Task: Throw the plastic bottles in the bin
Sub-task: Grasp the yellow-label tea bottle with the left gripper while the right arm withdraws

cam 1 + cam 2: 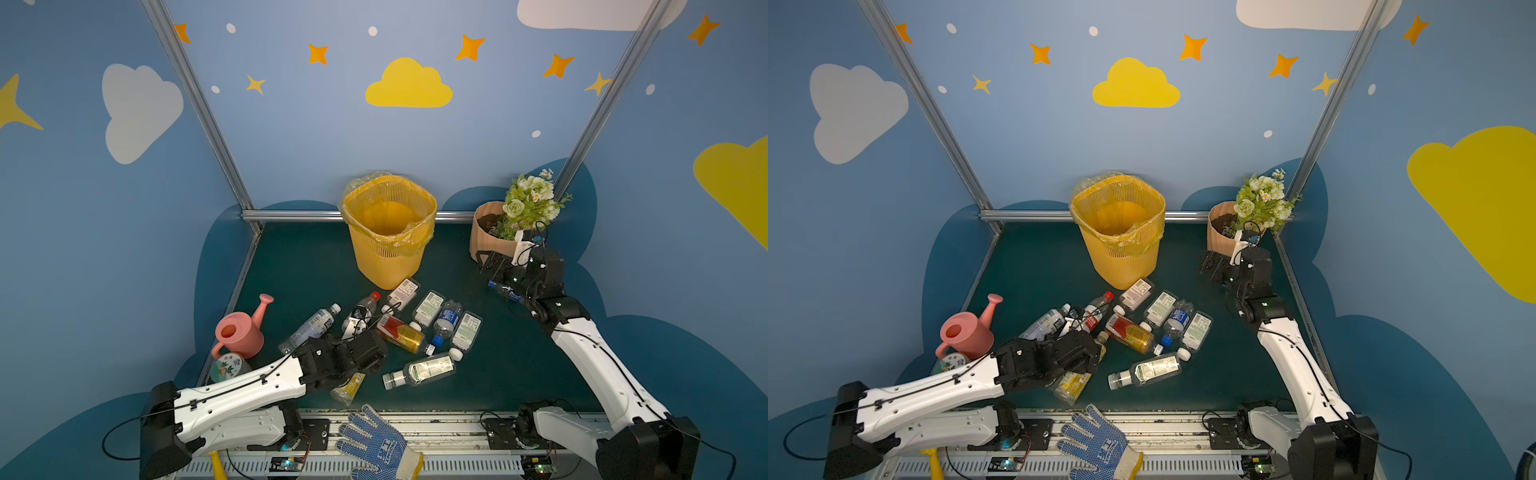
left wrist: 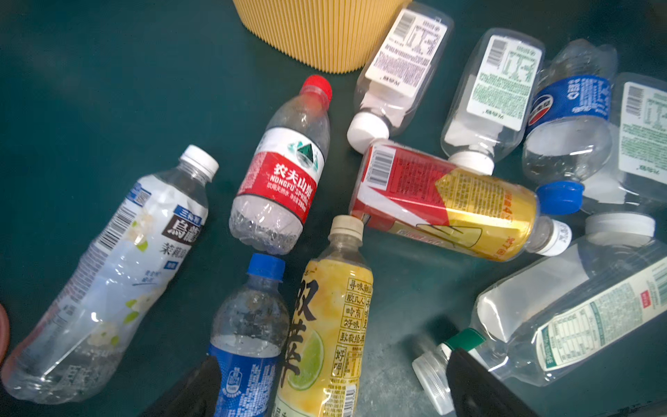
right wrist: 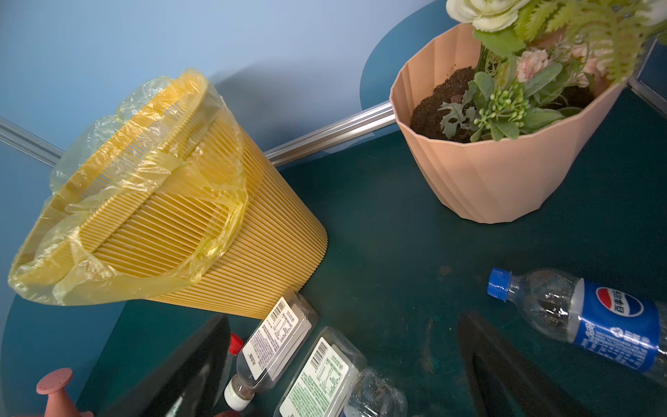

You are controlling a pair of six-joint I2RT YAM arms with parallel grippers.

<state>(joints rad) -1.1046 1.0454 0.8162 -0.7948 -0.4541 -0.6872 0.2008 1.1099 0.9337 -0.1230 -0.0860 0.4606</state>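
Several plastic bottles (image 1: 419, 328) lie in a heap on the green mat in front of the bin (image 1: 388, 232), a tall yellow ribbed basket lined with a yellow bag. My left gripper (image 1: 370, 353) hangs low over the near side of the heap. In the left wrist view it (image 2: 332, 386) stands open, with a blue-label bottle (image 2: 245, 343) and a yellow-label bottle (image 2: 325, 325) lying between its fingers (image 2: 476, 382). My right gripper (image 1: 486, 259) hovers open and empty just in front of the flower pot. A blue-label bottle (image 3: 592, 317) lies alone beside it.
A peach flower pot (image 1: 488, 232) with flowers stands at the back right. A pink watering can (image 1: 239, 330) and a short round jar (image 1: 226, 368) sit at the left mat edge. A blue-dotted glove (image 1: 374, 444) lies on the front rail.
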